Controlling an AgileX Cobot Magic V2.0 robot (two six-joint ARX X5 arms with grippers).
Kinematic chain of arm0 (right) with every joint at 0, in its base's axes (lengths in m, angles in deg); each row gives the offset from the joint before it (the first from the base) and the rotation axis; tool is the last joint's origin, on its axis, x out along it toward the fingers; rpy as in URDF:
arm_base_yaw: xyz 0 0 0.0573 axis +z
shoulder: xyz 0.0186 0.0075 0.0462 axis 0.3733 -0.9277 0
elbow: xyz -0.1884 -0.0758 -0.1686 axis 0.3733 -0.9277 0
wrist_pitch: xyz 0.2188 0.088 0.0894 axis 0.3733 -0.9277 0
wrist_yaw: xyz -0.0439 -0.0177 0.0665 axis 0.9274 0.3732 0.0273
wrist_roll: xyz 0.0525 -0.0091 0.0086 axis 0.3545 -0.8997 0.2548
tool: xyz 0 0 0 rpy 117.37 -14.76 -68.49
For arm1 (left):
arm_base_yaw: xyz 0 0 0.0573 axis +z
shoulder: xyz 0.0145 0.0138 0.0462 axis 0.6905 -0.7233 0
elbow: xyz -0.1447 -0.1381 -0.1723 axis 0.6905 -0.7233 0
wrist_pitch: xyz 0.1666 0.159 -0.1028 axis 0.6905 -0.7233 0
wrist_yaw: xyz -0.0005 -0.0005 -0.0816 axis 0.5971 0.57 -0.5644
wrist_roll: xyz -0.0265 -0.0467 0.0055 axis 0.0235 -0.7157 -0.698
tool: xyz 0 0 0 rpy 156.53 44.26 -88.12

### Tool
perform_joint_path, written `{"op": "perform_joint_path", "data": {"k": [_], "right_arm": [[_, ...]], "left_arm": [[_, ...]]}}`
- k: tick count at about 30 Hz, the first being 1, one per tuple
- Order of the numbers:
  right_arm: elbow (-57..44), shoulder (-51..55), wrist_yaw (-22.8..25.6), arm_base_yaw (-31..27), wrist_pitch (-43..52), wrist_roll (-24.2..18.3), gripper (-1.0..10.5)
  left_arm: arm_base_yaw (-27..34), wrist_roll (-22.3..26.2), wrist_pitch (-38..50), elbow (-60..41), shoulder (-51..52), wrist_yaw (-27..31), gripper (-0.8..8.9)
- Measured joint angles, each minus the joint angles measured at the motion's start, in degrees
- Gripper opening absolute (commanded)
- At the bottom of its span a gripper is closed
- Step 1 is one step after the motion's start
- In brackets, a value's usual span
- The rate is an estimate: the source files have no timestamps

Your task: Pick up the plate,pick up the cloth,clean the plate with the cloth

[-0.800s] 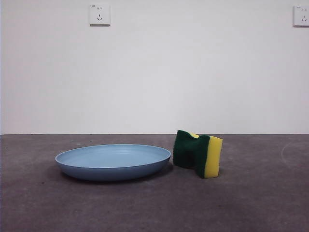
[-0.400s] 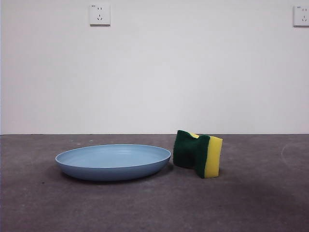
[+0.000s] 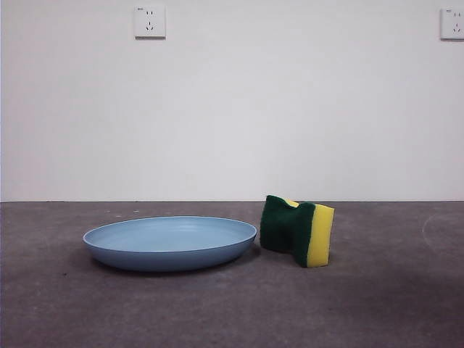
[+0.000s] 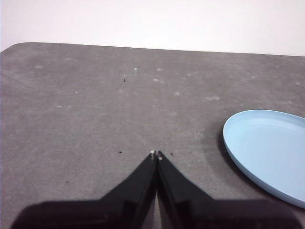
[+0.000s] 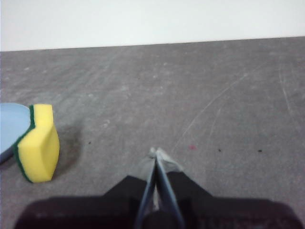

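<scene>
light-blue plate [image 3: 170, 243], yellow-green cloth [image 3: 298, 230] on edge

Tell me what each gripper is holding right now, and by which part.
Nothing is held. The left gripper and right gripper are both shut on nothing; the plate and sponge sit untouched on the table.
</scene>
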Motion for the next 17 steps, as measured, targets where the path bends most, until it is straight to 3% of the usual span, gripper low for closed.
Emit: {"op": "perform_joint_path", "data": {"k": [17], "right_arm": [[-0.3,0.0,1.6,0.0,0.4,2.5,0.0]], "left_arm": [[0.0,0.0,0.0,0.0,0.0,0.0,-0.03]]}}
